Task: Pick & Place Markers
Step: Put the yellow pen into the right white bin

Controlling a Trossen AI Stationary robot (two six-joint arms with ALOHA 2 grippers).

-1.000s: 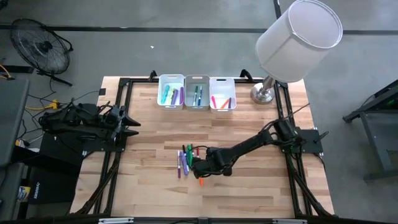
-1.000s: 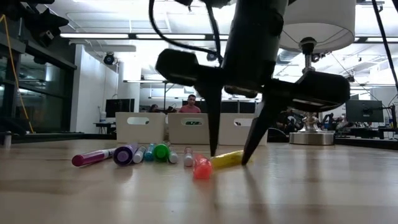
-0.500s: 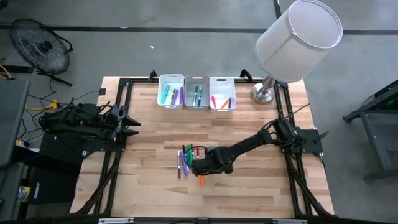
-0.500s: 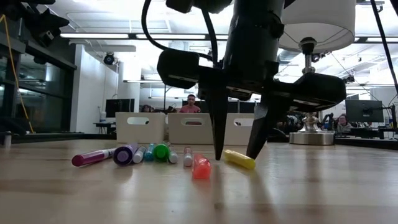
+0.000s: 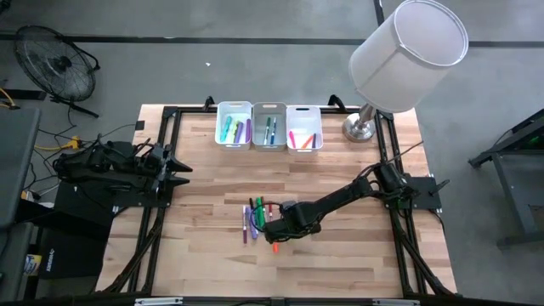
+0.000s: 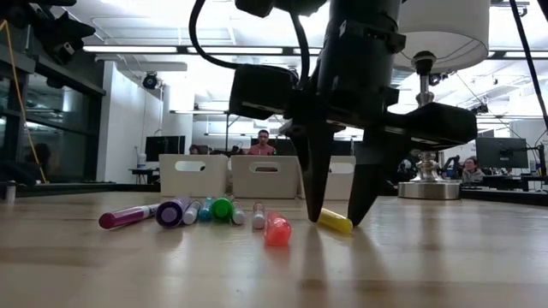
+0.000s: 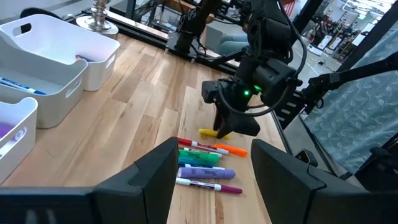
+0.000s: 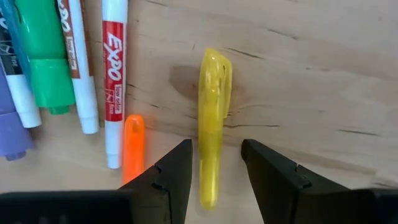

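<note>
From above, the wooden table (image 5: 340, 255) carries two white bins (image 5: 269, 127) with a grey one between them along its far edge, with markers inside them, and a lamp (image 5: 399, 59) at the far right corner. A cluster of markers (image 5: 255, 219) lies near the table's middle. The right gripper (image 5: 276, 228) reaches down over that cluster. The left gripper (image 5: 174, 170) waits at the table's left edge, well apart from the markers.

At table height, the right gripper (image 6: 336, 218) stands with its fingertips on the wood on either side of a yellow marker (image 6: 335, 221), spread and not pinching it. An orange marker (image 6: 276, 228) lies just beside it, then a row of purple, teal and green ones.

From the left wrist, the left gripper (image 7: 214, 180) has its fingers spread wide with nothing between them.

From the right wrist, the yellow marker (image 8: 213, 118) lies between the parted fingers (image 8: 171, 174), with the orange marker (image 8: 132, 149) and a red-labelled marker (image 8: 113, 81) beside it.
</note>
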